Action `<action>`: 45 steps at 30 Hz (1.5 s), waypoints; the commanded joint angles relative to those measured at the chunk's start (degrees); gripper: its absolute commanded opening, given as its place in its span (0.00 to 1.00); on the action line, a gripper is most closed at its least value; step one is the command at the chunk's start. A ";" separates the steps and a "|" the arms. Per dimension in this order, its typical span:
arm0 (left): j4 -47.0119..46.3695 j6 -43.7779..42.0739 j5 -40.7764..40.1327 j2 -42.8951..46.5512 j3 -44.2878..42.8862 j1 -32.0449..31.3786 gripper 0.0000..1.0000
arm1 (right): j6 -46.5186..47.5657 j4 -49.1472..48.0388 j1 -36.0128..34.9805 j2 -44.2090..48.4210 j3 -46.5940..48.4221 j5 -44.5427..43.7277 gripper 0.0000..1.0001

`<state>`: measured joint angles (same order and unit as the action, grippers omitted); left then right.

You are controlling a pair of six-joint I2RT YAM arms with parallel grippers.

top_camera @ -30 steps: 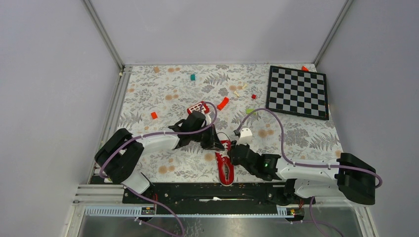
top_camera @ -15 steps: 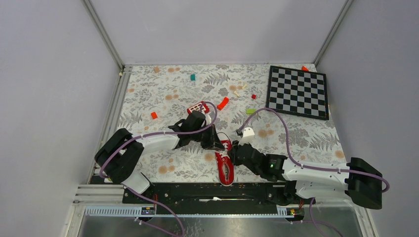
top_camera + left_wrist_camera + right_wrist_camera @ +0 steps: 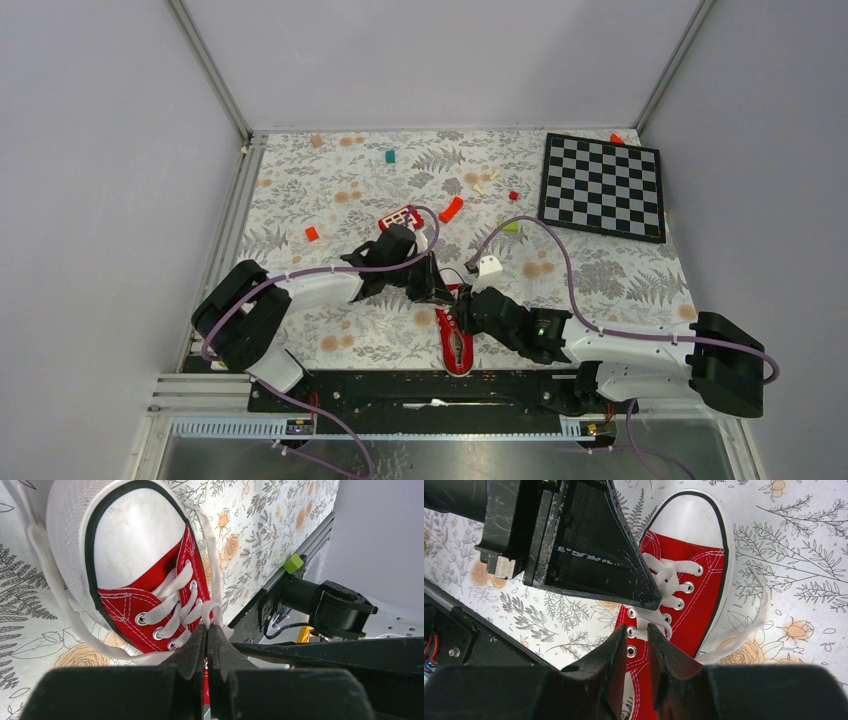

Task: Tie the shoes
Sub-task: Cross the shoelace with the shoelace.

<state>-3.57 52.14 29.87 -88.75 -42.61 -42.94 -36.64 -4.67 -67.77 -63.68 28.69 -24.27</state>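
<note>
The red sneaker (image 3: 458, 345) with white toe cap lies near the front rail, toe pointing away from the arm bases. My left gripper (image 3: 443, 292) is over its laces. In the left wrist view it (image 3: 207, 627) is shut on a white lace loop (image 3: 212, 611) above the eyelets of the shoe (image 3: 145, 570). My right gripper (image 3: 463, 308) is beside it. In the right wrist view it (image 3: 638, 632) is narrowly open over the upper eyelets of the shoe (image 3: 694, 600), a lace crossing just past its tips. A loose lace end (image 3: 754, 615) trails beside the toe.
A red block with white squares (image 3: 400, 217) and a curved red-orange piece (image 3: 452, 209) lie behind the left arm. A chessboard (image 3: 602, 186) sits at the back right. Small coloured bits dot the floral mat. The black front rail (image 3: 400, 385) runs just behind the heel.
My right gripper has barely shifted over the shoe's laces, close to the left gripper. The left gripper and the shoe have stayed put.
</note>
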 commanded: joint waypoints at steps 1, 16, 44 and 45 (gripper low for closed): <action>-2.23 -0.03 1.63 0.41 -0.37 0.30 0.00 | 1.84 -1.64 0.36 -1.44 2.67 -0.65 0.29; -2.16 -0.06 1.71 0.57 -0.28 0.24 0.00 | 2.14 -0.21 0.60 -3.04 2.66 -3.53 0.33; -1.79 -0.22 2.22 0.34 -0.98 0.27 0.00 | 2.57 -1.93 2.03 -5.86 1.79 -1.63 0.00; -1.79 -0.20 2.26 0.28 -0.91 0.26 0.00 | 2.63 -1.78 2.03 -5.01 1.76 -1.65 0.00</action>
<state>-3.55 52.12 30.28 -88.75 -42.61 -42.94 -34.57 -5.56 -66.24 -70.02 29.50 -25.56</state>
